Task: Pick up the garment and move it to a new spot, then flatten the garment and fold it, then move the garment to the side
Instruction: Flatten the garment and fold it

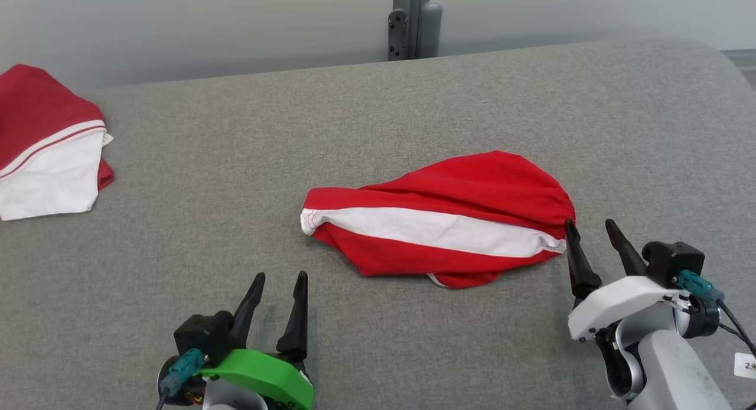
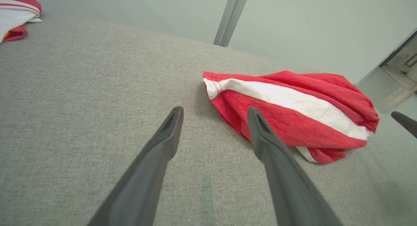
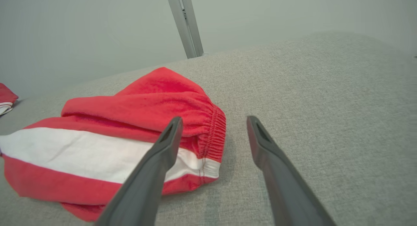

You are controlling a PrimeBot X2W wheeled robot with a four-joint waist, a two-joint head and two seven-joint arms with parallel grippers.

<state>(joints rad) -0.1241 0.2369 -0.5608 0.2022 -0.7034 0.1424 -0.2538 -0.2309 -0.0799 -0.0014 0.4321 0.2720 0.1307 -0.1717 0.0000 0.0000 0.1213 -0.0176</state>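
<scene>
A grey cloth-covered surface (image 1: 413,103) fills the scene, with a pale wall (image 1: 236,20) and a metal post (image 1: 413,20) at its far edge. The red garment (image 1: 449,221) with a white stripe lies bunched a little right of the middle. A second red-and-white garment (image 1: 47,138) lies at the far left.

The right wrist view brings out the gathered elastic band (image 3: 216,128) at the garment's right end; the left wrist view shows the stitched hem (image 2: 213,86) at its left end.

The left gripper (image 1: 280,275) is spread wide and empty, near the garment's left end but apart from it. The right gripper (image 1: 590,222) is also spread wide and holds nothing, its left finger right at the elastic band; I cannot tell whether it touches.
</scene>
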